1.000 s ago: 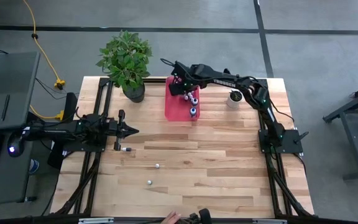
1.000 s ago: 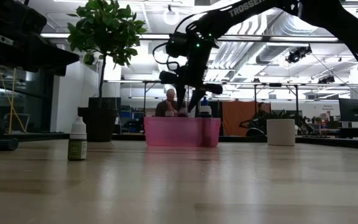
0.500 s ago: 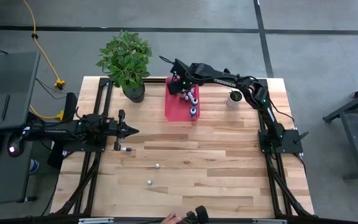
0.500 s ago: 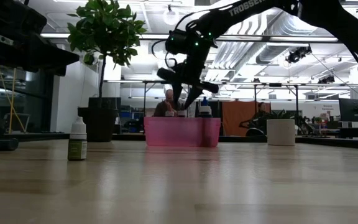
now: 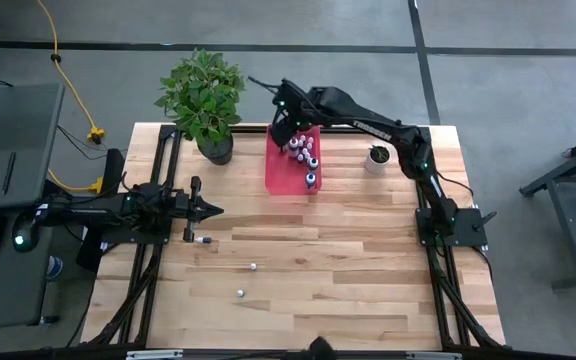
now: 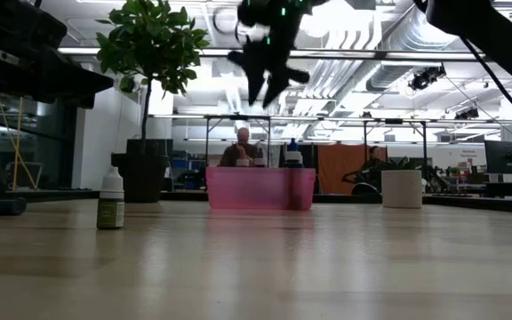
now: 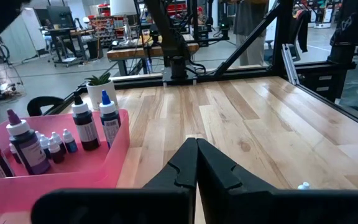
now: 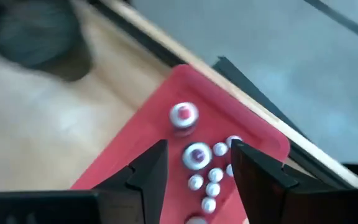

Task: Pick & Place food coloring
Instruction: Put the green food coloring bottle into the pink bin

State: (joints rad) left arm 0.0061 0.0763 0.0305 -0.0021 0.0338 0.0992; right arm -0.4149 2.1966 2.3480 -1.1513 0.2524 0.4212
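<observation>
The food coloring bottles (image 5: 306, 152) stand clustered in a pink tray (image 5: 280, 172) at the table's far middle; their white caps (image 8: 196, 155) show in the right wrist view and their coloured bodies (image 7: 82, 123) in the left wrist view. My right gripper (image 5: 282, 118) hangs open high above the tray's far end, with nothing between its fingers (image 6: 265, 82). Three more small bottles are on the bare wood: one (image 5: 206, 240) by the left arm and two (image 5: 253, 267) (image 5: 240, 293) nearer the front. My left gripper (image 5: 214, 210) rests shut at the left side, pointing level across the table (image 7: 196, 163).
A large leafy plant in a dark pot (image 5: 213, 148) stands left of the tray. A small white pot with a green plant (image 5: 377, 158) stands to its right. Open wood (image 5: 348, 260) lies between the tray and the near edge. People sit in the room beyond (image 6: 243, 149).
My right gripper has risen straight up from just over the bottles in the tray to well above it, tilting as it went. It carries nothing. The bottles in the tray stand as before.
</observation>
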